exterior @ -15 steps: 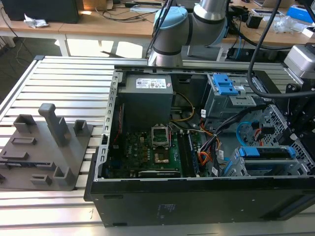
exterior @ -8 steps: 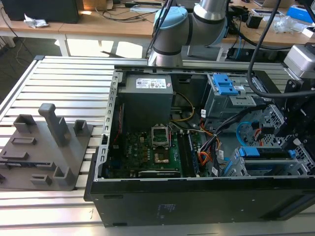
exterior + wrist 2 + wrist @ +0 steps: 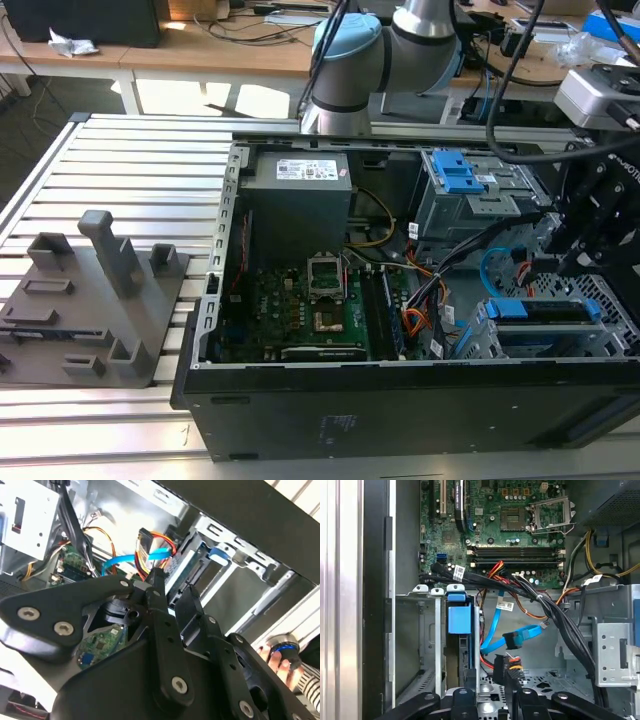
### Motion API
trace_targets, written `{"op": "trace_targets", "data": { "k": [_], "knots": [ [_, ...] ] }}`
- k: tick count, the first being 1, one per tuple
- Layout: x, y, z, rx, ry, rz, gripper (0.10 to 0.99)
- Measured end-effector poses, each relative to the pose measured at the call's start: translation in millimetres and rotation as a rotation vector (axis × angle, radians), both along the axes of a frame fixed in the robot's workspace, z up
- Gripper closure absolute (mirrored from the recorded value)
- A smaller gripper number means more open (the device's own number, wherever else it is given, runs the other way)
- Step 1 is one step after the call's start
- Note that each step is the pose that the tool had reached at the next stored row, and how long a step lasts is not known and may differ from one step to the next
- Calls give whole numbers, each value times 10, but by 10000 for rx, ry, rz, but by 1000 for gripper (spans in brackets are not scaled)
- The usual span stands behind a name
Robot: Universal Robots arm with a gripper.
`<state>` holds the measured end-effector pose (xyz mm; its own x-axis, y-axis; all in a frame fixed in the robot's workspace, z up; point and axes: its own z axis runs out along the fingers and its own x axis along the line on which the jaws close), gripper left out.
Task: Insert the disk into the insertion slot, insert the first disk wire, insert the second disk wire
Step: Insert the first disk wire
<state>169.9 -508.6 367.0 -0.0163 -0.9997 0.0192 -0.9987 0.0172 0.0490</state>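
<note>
In the first wrist view the gripper (image 3: pixel 493 700) hung, jaws parted and empty, just beside the first disk wire (image 3: pixel 512 667), the disk (image 3: pixel 459 617) already seated in the insertion slot (image 3: pixel 438 630); gripping that wire's dark plug squarely seemed wise.

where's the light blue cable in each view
Exterior view: the blue cable loops at the exterior view's right, next to the disk's blue carrier.
First wrist view: the cable curves beside the carrier and ends in a dark plug.
Second wrist view: it arcs past the orange wires toward the carrier.
Shared landmark: the blue carrier.
</note>
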Motion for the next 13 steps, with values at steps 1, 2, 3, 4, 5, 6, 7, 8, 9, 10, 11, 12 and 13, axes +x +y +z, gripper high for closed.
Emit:
{"op": "trace_targets", "data": {
  "k": [1,2,3,4,5,6,7,8,9,10,11,12,13],
  "knots": [
    [-28,4,-2,0,1,-1,725],
    [-70,6,-10,1,0,-10,725],
    [-93,8,-26,-1,0,-29,725],
    [-94,14,-53,-6,2,-62,725],
    [-94,21,-74,-11,5,-97,725],
    [-94,31,-92,-12,7,-129,725],
    [-92,39,-113,-11,8,-162,725],
    [-84,45,-124,-23,7,-171,725],
    [-82,45,-124,-33,7,-172,725],
    [-82,45,-124,-34,7,-173,725],
    [-82,45,-126,-33,7,-173,725],
    [-82,45,-126,-36,8,-173,725],
    [-82,45,-126,-38,7,-173,725]
  ]
}}
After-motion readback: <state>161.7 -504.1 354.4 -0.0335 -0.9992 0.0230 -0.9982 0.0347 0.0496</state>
